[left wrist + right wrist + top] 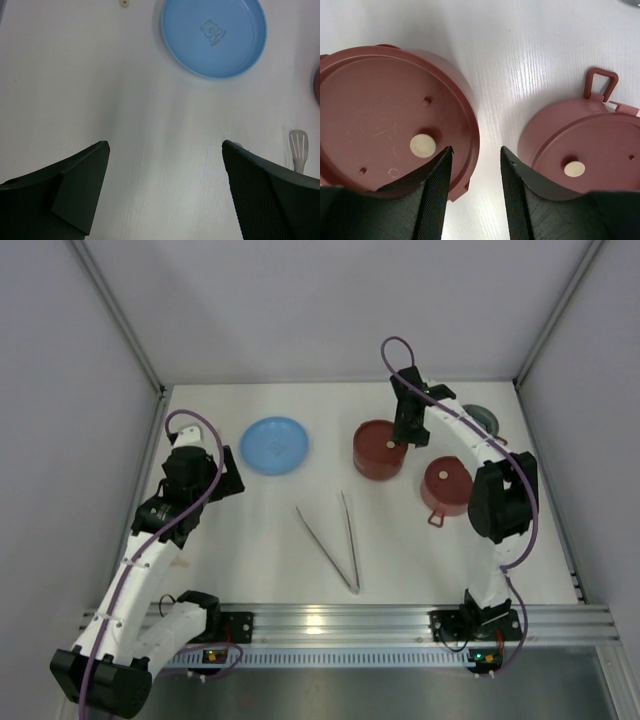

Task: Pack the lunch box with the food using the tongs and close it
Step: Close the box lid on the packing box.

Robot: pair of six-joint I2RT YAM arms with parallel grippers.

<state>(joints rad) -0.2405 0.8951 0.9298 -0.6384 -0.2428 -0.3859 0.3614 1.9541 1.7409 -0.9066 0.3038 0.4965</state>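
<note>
The lunch box stands apart as two dark-red bowls with flat lids on: one [379, 449] at centre right, one [446, 487] nearer the right arm. Its grey cover [484, 418] lies behind the right arm. In the right wrist view, my right gripper [476, 148] is open above the gap between the left bowl [380, 115] and the right bowl [590, 145]. It holds nothing. The silver tongs [332, 537] lie in a V mid-table, one tip [298, 150] showing by my left gripper [165, 143], which hangs wide open over bare table. No food is in view.
A light-blue plate [275, 445] with nothing on it sits left of the bowls, also seen as the plate [214, 37] in the left wrist view. A small beige ring [123, 3] lies on the table to the left of it. Walls close in the table on three sides.
</note>
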